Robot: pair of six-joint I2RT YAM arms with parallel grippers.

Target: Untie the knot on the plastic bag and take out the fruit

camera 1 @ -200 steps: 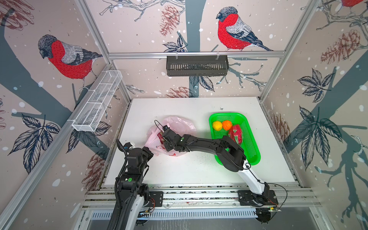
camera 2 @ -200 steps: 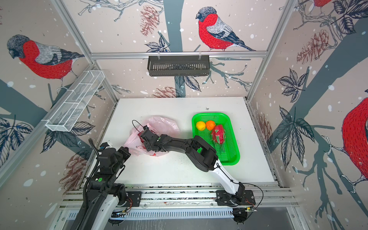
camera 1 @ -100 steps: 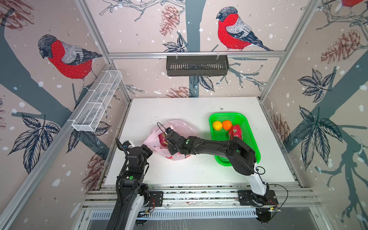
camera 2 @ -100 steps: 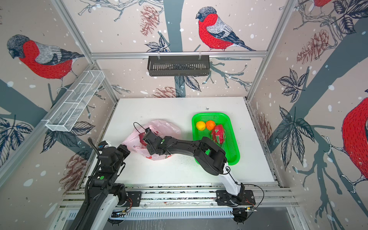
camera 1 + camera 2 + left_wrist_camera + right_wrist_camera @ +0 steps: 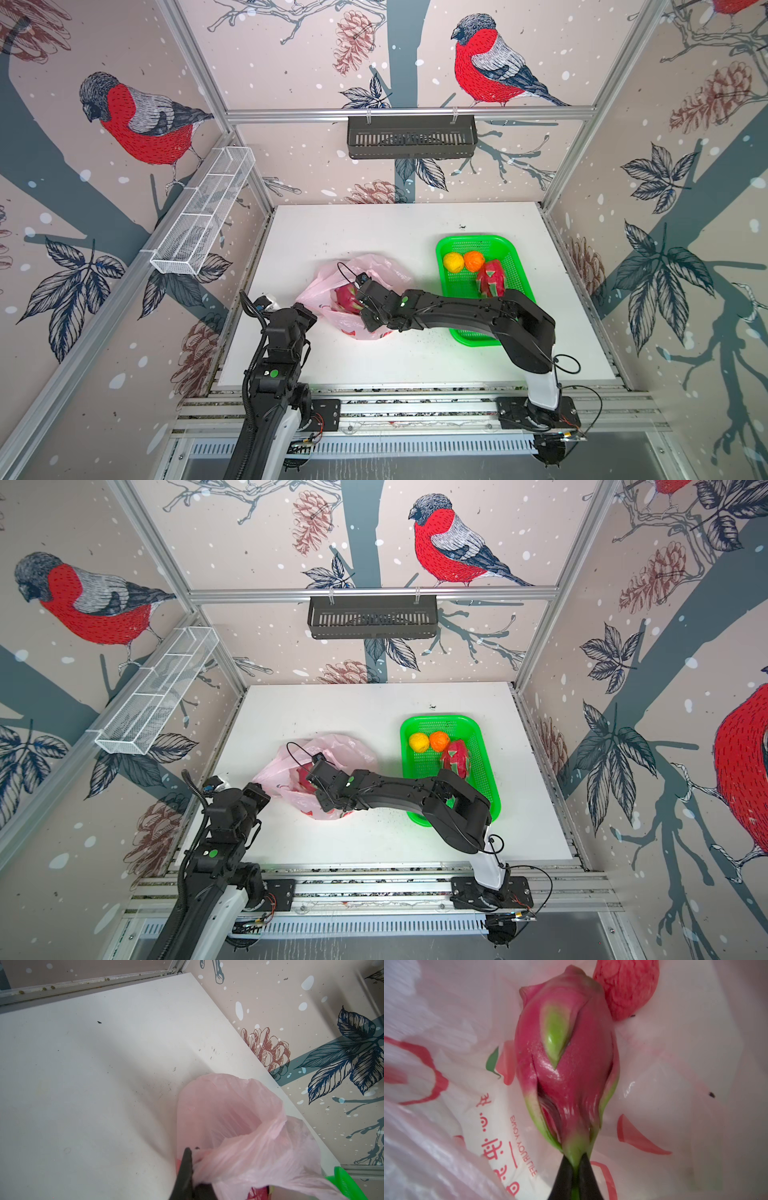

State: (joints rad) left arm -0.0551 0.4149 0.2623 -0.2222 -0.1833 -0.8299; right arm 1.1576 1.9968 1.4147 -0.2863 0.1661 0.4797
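**Both jaws closed: bag rim on my left, dragon fruit on my right**

The white tabletop carries everything. The plastic bag lies crumpled left of the middle in both top views, with its mouth open. My left jaws are clamped on a gathered fold of its rim. The green basket sits to the right of the bag, apart from it, and my right arm reaches across its near corner. Inside the bag, my right jaws are pinched tight on the green tip of the bagged dragon fruit. The round red fruit lies just beside its other end. The basket holds the basket dragon fruit, with the orange and the yellow ball side by side next to it.
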